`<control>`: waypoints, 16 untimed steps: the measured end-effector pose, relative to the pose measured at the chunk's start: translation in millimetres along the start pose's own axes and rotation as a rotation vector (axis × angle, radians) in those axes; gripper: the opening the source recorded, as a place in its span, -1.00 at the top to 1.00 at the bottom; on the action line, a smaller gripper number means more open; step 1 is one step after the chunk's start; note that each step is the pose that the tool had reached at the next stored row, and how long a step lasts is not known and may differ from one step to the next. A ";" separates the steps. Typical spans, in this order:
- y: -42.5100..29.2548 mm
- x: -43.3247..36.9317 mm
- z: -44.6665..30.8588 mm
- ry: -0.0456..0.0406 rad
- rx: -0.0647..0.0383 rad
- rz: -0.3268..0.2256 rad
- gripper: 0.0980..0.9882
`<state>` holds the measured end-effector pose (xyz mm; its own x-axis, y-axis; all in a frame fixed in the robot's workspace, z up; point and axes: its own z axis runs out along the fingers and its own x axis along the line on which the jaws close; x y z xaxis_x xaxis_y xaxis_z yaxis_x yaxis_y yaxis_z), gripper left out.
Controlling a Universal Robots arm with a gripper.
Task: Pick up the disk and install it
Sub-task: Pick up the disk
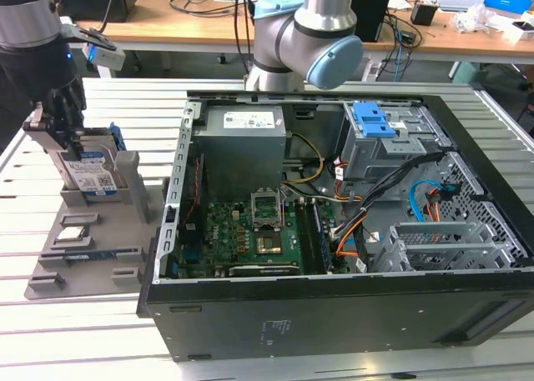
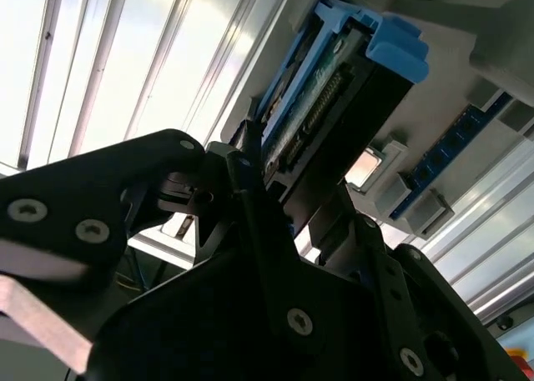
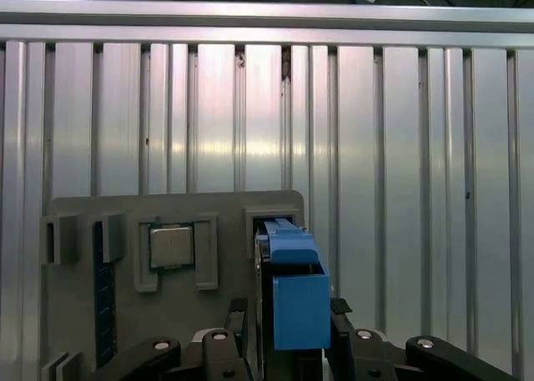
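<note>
Slotted aluminium table (image 1: 100,348), open computer case (image 1: 334,314) on it. Grey fixture tray (image 1: 108,231) sits at the exterior view's left. The disk (image 1: 90,177) stands upright in the tray's slot. Gripper (image 1: 65,135) straddles its top edge; can't tell if it's clamped. CPU chip (image 3: 172,247) is seated just beside the disk.
</note>
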<state>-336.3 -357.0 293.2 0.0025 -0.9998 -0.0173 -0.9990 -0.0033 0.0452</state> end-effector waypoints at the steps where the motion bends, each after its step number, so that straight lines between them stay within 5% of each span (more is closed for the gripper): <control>1: 0.0 0.0 0.5 -0.0001 0.000 0.000 0.14; 11: -0.1 0.0 2.1 -0.0001 0.000 0.000 0.14; 14: -0.1 0.0 2.2 0.0000 0.000 0.000 0.40; 16: -0.1 0.0 2.2 0.0000 0.000 0.000 0.40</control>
<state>-336.3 -357.0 290.9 0.0025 -0.9998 -0.0173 -0.9990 -0.0033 0.0451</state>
